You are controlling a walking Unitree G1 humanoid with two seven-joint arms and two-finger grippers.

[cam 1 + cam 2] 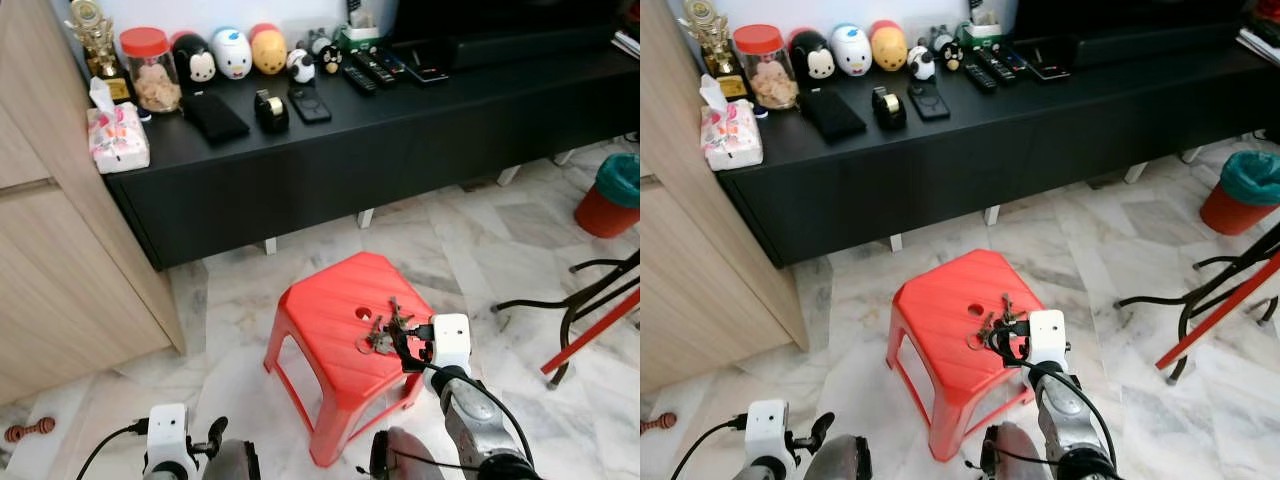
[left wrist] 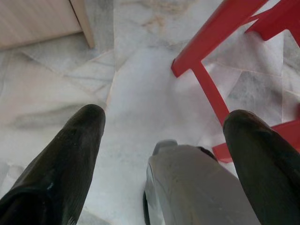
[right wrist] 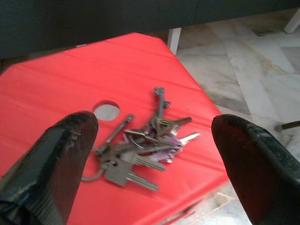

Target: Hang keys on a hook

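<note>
A bunch of metal keys [image 3: 143, 152] on a ring lies on top of the red plastic stool [image 1: 325, 310], next to the round hole [image 3: 106, 111] in its seat. My right gripper [image 1: 403, 345] hovers just above the near right part of the seat, open, with its black fingers [image 3: 70, 140] spread to either side of the keys and not touching them. The keys [image 1: 382, 330] sit directly ahead of it. My left gripper [image 2: 166, 117] hangs low over the marble floor left of the stool, open and holding nothing.
A long black console [image 1: 400, 140] stands behind the stool with jars, toy figures, remotes and a tissue box [image 1: 117, 135]. A wooden cabinet [image 1: 60, 260] stands on the left. A red bin [image 1: 612, 195], black chair legs [image 1: 575, 300] and a red pole are on the right.
</note>
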